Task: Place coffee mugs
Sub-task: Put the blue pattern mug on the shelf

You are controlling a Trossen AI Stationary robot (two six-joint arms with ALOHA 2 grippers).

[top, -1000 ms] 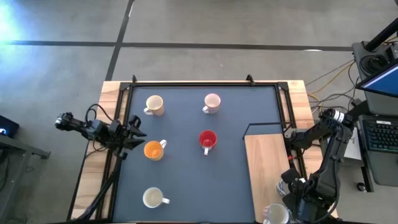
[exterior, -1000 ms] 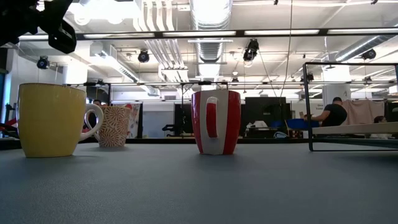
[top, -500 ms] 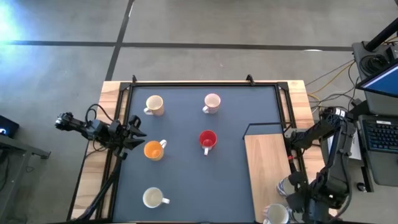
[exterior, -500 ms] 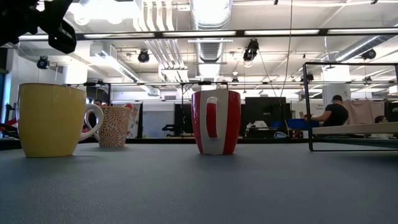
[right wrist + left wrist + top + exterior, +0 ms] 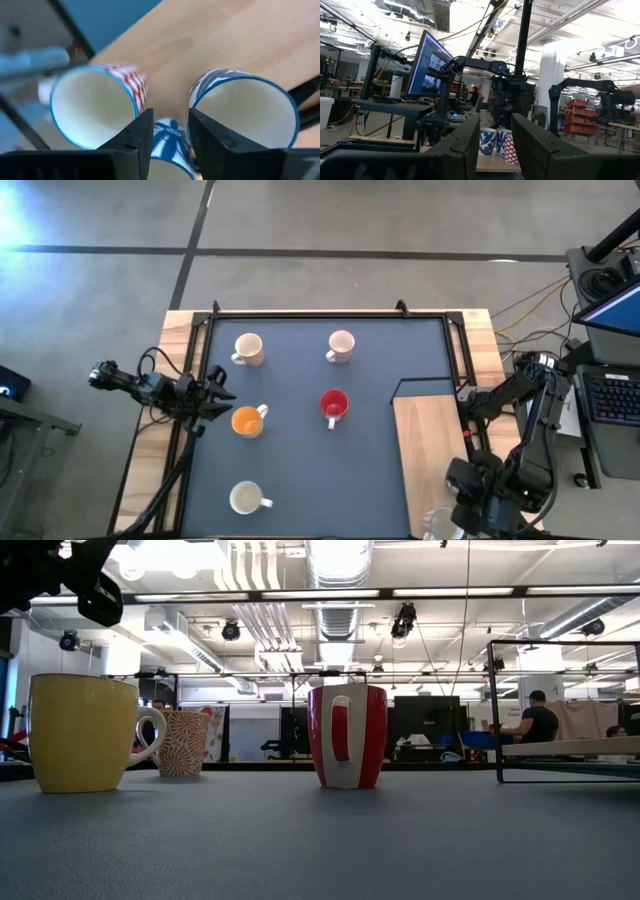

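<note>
Dark mat (image 5: 300,480), red mug (image 5: 333,406) upright, handle toward near edge; both grippers (image 5: 212,397) (image 5: 167,131) spread, empty.

Grey concrete floor (image 5: 330,220) crossed by dark lines, exposed ceiling ducts (image 5: 335,570), strip lights (image 5: 440,591), distant monitors (image 5: 425,715), seated person (image 5: 534,723).

No text, label, brand or number can be read in any view; the monitor (image 5: 431,65) in the left wrist view shows a lit screen whose content is too small to read; the mugs (image 5: 235,107) carry only patterns, no lettering.
</note>
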